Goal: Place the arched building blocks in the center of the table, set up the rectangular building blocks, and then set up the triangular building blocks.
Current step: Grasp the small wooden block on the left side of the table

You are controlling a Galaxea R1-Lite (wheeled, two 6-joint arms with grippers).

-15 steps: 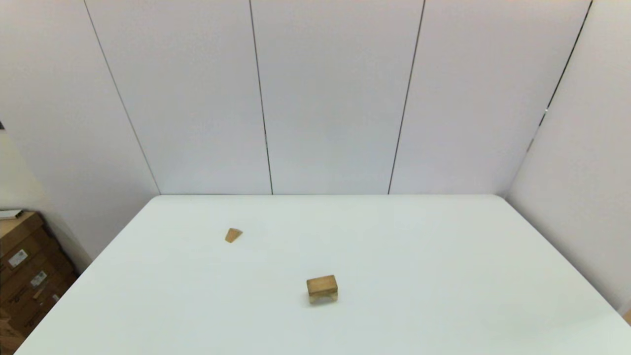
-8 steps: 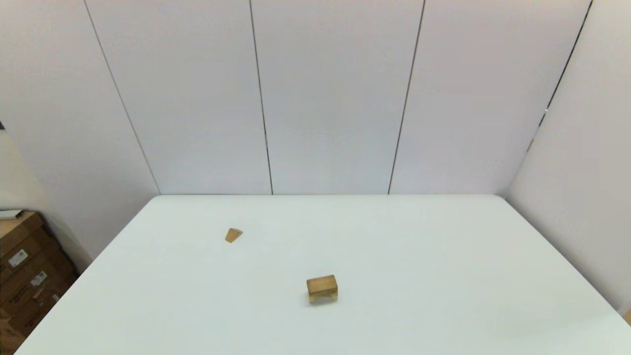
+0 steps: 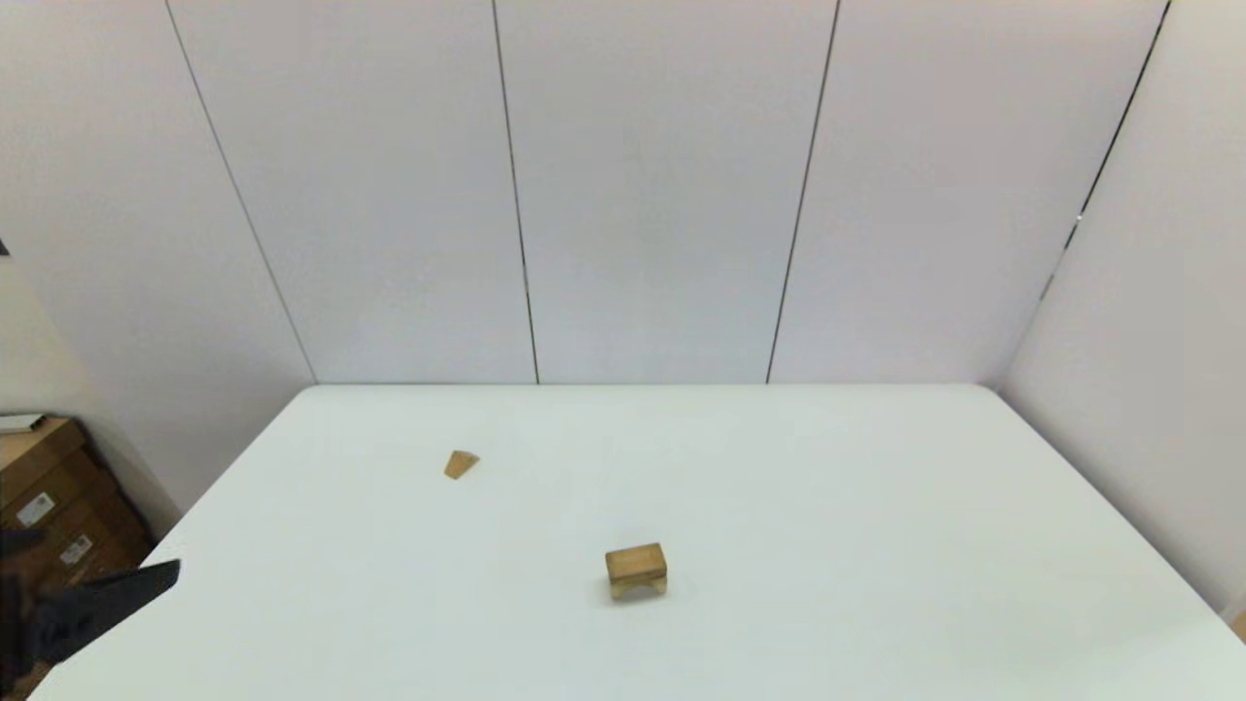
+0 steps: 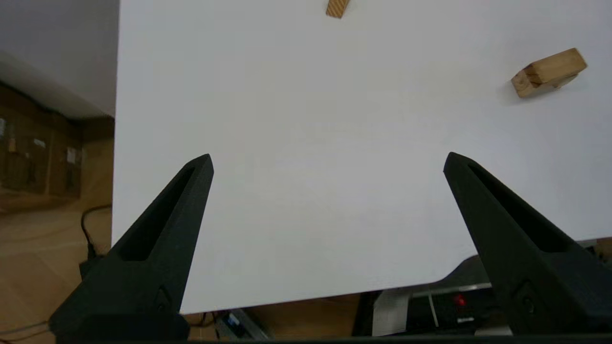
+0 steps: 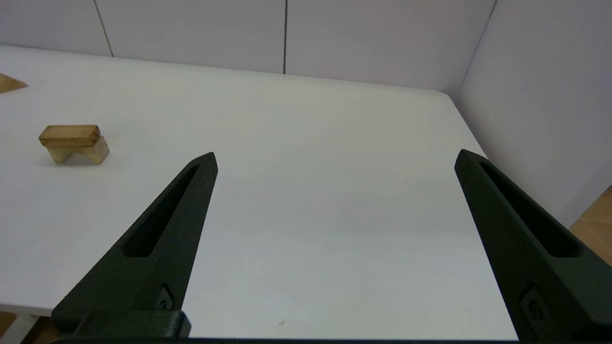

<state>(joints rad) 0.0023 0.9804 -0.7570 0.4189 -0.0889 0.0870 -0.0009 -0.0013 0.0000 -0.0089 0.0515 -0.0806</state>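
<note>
I read the table (image 3: 779, 487) as smooth, matt white. The arched building blocks (image 3: 638, 579), rectangular building blocks (image 3: 636, 561) and triangular building blocks (image 3: 460, 463) are light bare wood with visible grain. My gripper fingers (image 4: 162, 229) look matt black plastic.

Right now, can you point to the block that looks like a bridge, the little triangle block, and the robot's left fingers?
arched block (image 3: 636, 561), head view, its flat top
triangular block (image 3: 460, 464), head view, its middle
left fingers (image 4: 167, 224), left wrist view, one black finger's surface
</note>
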